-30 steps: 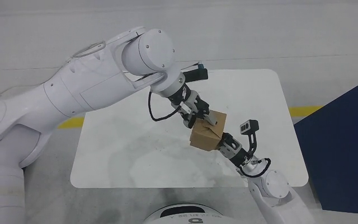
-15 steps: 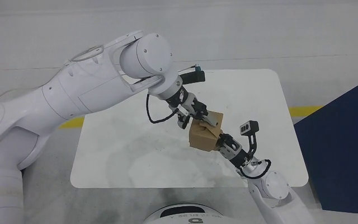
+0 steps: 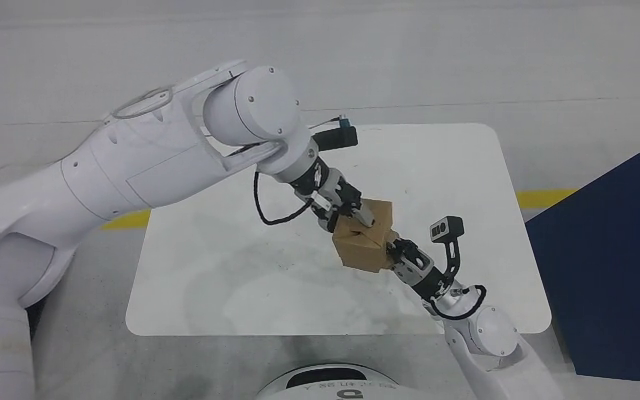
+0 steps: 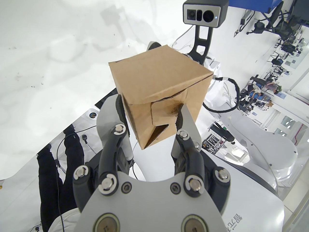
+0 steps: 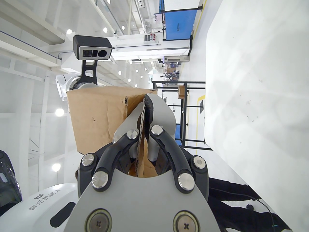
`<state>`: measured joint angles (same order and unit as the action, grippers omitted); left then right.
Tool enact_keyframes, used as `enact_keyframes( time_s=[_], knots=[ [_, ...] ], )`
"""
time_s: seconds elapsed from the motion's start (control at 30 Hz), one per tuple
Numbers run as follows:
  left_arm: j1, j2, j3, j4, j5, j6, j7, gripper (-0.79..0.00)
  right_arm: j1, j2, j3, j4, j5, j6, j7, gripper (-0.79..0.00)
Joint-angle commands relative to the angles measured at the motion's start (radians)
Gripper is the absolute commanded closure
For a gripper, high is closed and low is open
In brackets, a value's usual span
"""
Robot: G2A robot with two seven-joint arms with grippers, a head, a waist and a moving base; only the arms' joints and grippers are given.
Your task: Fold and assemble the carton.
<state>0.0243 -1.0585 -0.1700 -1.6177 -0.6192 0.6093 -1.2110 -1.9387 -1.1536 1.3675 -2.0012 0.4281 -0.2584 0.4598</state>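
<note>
Gripped from both ends over the table [image 3: 200,285], the carton [image 3: 362,236] edges left near centre frame and turns slightly. The left gripper [image 4: 150,106] stays clamped on its flapped end and the right gripper [image 5: 143,108] on a wall edge, so folding seems unfinished.

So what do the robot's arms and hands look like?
Both arms are fat, smooth white tubes with round joints: the left arm and right arm. A black cable loops by each wrist. The left gripper and right gripper have grey metal plates, black links with silver bolts, and pale grey fingers lined in black.
</note>
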Motion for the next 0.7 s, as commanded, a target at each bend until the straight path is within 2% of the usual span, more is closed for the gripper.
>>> enact_keyframes(
  time_s=[0.0, 0.37, 0.67],
  knots=[
    [-0.001, 0.005, 0.0, -0.006, 0.001, 0.002, 0.002, -0.388, 0.0, 0.0, 0.0, 0.001, 0.001, -0.001, 0.002, 0.0],
    [0.007, 0.031, 0.0, -0.034, 0.004, 0.013, 0.013, -0.36, -0.005, 0.0, -0.002, 0.0, 0.001, -0.007, 0.0, 0.0],
    [0.019, 0.036, 0.0, -0.045, 0.011, 0.013, 0.013, -0.372, -0.009, 0.001, -0.002, -0.006, -0.007, -0.006, -0.003, 0.0]
  ],
)
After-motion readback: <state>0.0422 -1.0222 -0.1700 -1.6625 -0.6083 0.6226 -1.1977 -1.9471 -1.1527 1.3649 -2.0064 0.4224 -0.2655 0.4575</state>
